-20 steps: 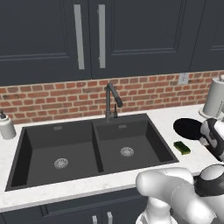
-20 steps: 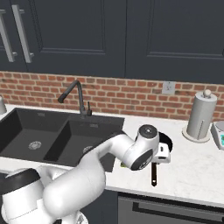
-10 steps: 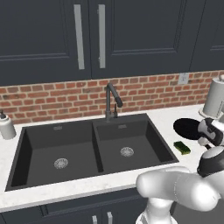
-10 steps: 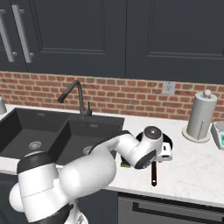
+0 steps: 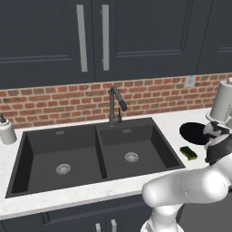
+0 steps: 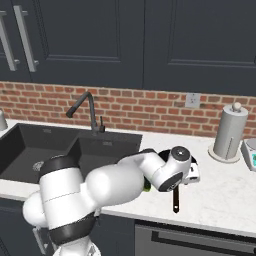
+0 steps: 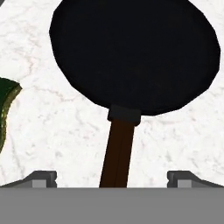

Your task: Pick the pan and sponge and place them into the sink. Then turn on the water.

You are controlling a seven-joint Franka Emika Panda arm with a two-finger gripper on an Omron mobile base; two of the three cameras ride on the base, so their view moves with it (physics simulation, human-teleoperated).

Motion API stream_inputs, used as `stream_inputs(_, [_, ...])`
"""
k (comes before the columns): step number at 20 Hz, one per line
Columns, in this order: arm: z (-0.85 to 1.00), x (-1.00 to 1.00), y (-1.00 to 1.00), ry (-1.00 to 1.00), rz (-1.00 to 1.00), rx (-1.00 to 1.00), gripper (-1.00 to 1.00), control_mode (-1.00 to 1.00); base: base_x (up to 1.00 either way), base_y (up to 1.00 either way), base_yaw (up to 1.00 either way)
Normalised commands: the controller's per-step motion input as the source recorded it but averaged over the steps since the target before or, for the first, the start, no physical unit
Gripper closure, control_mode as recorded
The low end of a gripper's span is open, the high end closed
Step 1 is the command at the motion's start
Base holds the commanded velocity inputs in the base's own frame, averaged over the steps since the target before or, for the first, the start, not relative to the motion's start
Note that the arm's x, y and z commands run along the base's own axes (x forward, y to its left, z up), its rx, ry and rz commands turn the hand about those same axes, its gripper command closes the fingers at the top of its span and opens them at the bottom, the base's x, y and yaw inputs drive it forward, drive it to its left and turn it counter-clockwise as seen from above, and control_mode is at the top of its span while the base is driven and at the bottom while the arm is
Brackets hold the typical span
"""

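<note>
Black pan (image 7: 131, 52) lies on the table (image 7: 52, 131) below my wide-open, empty hand (image 7: 112, 178), sponge (image 7: 6, 105) beside the pan.

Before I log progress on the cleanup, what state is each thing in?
pan: on the counter, not gripped, handle between the open jaws
sponge: on the counter beside the sink
sink: both basins empty
faucet: no water running
gripper: open above the pan handle
</note>
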Motion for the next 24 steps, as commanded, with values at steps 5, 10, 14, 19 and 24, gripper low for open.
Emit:
stream_inputs(5, [-0.21, 0.25, -0.09, 0.00, 0.05, 0.00, -1.00, -1.00, 0.00, 0.00, 0.00])
stream_inputs(10, [-0.25, 0.16, -0.15, 0.01, 0.05, 0.00, -1.00, -1.00, 0.00, 0.00, 0.00])
stream_inputs(14, [-0.28, 0.12, -0.13, 0.02, 0.04, 0.00, -1.00, -1.00, 0.00, 0.00, 0.00])
stream_inputs(19, [-0.29, 0.14, -0.01, 0.02, 0.02, 0.00, -1.00, -1.00, 0.00, 0.00, 0.00])
stream_inputs(24, [-0.16, 0.09, 0.01, 0.03, 0.00, 0.00, 1.00, -1.00, 0.00, 0.00, 0.00])
